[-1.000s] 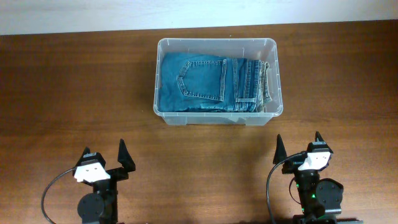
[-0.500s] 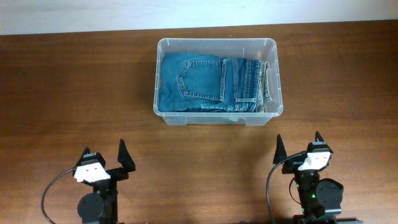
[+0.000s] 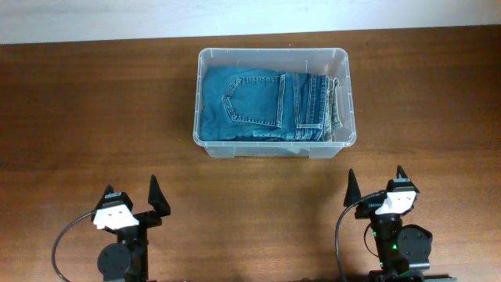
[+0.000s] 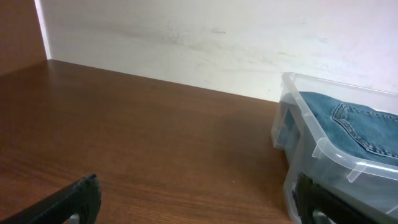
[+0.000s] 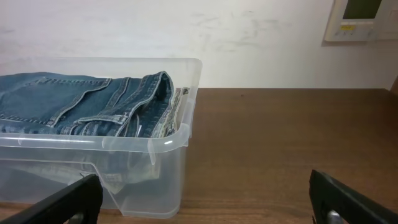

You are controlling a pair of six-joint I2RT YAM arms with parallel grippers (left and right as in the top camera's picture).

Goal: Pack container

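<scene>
The container (image 3: 273, 53) is a clear plastic bin at the table's far middle, with folded blue jeans (image 3: 266, 106) lying inside it. The left wrist view catches its near left corner (image 4: 298, 149) and the denim (image 4: 354, 121); the right wrist view shows its right end (image 5: 186, 130) and the jeans (image 5: 81, 102). My left gripper (image 3: 131, 196) rests open near the front left edge, well short of the bin. At the front right my right gripper (image 3: 376, 182) also stands open. Nothing sits between either pair of fingers.
Dark wooden table (image 3: 94, 117) runs to a white wall (image 3: 94, 19) at the back. A wall panel (image 5: 364, 18) shows at the upper right of the right wrist view. A black cable (image 3: 64, 239) loops beside the left arm's base.
</scene>
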